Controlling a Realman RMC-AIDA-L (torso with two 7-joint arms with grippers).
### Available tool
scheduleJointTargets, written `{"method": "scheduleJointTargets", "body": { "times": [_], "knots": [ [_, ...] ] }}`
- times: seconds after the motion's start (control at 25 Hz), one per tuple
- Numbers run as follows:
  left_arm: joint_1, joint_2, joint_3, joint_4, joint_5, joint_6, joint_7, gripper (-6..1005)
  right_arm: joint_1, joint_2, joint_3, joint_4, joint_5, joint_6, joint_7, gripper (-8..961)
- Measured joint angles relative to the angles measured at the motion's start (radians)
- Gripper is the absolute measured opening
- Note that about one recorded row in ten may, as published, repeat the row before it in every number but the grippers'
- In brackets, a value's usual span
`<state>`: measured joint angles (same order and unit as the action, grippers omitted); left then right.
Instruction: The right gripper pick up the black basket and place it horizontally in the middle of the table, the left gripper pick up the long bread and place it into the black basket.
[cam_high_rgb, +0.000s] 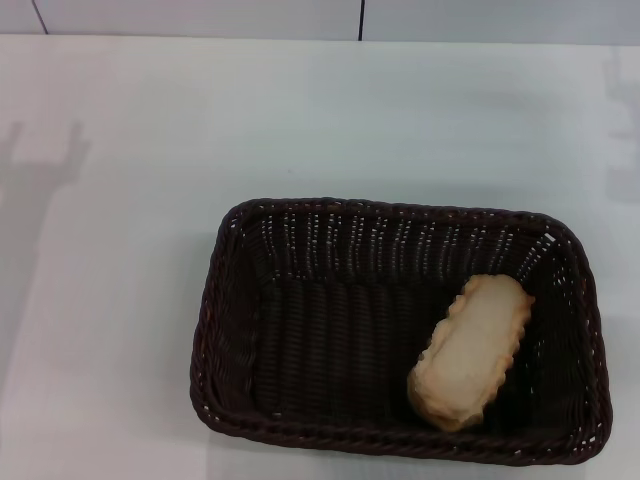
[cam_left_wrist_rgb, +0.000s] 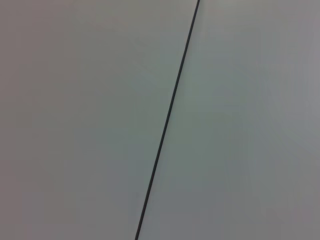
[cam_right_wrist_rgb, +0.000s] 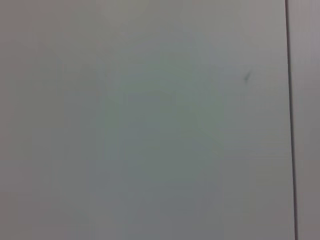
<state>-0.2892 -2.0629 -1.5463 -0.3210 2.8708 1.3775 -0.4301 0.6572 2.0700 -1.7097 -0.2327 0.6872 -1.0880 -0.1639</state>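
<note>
The white table (cam_high_rgb: 120, 250) fills most of the head view, and on it stands the black basket (cam_high_rgb: 230, 330), lying horizontally, its long side across the view, a little toward the robot's right side and near the front edge. Inside the basket lies the long bread (cam_high_rgb: 472, 352), at the right end, tilted, with its pale plain side up. Neither the left gripper nor the right gripper is in any view; both wrist views show only a plain pale surface with a thin dark seam, so places relative to a gripper cannot be given, nor whether they are released or clenched. Judging from this, both steps appear done, and nothing seems left.
</note>
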Motion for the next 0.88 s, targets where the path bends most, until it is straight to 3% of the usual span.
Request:
{"method": "scheduleJointTargets", "body": {
  "times": [0.88],
  "knots": [
    [-0.001,0.001,0.001,0.006,-0.001,-0.004,-0.002,837,-0.019,0.004,-0.001,-0.011,0.0,-0.028,0.004,617]
  ]
}}
